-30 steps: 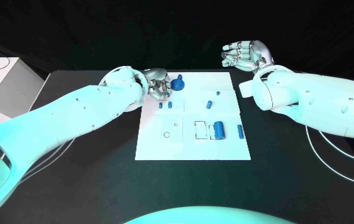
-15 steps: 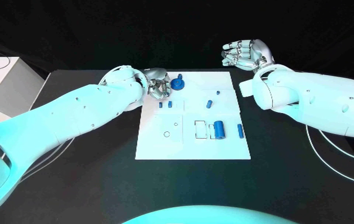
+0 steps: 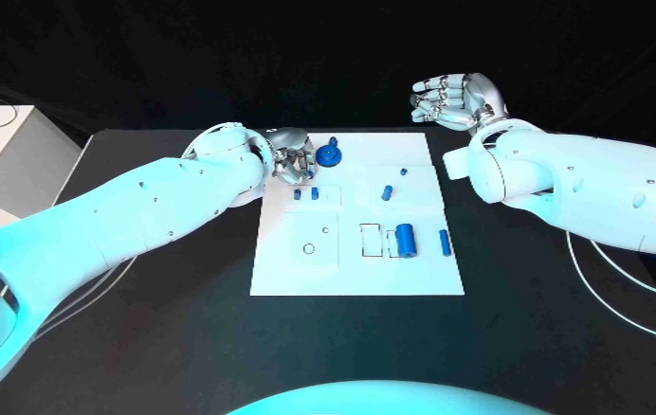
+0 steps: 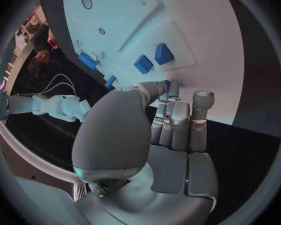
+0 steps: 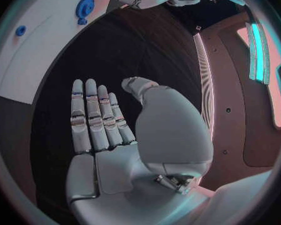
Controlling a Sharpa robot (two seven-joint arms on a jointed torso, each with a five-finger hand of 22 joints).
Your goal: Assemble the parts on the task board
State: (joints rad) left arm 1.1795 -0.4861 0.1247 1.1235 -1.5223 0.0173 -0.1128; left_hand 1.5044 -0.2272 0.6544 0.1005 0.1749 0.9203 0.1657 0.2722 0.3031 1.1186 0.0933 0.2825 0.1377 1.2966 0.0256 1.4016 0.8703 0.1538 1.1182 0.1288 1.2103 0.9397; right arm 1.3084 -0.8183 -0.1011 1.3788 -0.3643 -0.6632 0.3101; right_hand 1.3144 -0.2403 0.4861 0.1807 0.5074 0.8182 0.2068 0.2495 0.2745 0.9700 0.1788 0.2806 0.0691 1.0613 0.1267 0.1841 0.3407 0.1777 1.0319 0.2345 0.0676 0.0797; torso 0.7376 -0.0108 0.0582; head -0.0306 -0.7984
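The task board [image 3: 358,273] lies flat in the middle of the black table [image 3: 164,339]. The left hand [image 3: 290,157] sits low at the board's far left corner, fingers curled downward toward the surface. In the left wrist view its fingertips [image 4: 172,87] reach the board's edge, with a sliver of blue just showing between them — whether they pinch a part or only touch the board cannot be told.

Just beside that hand, on the board's far edge, stands a blue gear [image 3: 330,156] (its toothed rim is also visible in the right wrist view [image 5: 85,7]). Two small blue blocks [image 3: 308,193] lie side by side nearer the robot, close below the hand. A short blue peg [image 3: 389,191] lies tilted near the board's middle, with a tiny blue piece [image 3: 405,171] just beyond it. Toward the board's right half, a large blue cylinder [image 3: 405,240] lies lengthwise next to a rectangular outline, and a thin blue pin [image 3: 445,241] lies parallel to it, apart.

The right hand [image 3: 451,100] is raised beyond the table's far right corner, well apart from the board — empty, fingers extended side by side in the right wrist view [image 5: 100,120].
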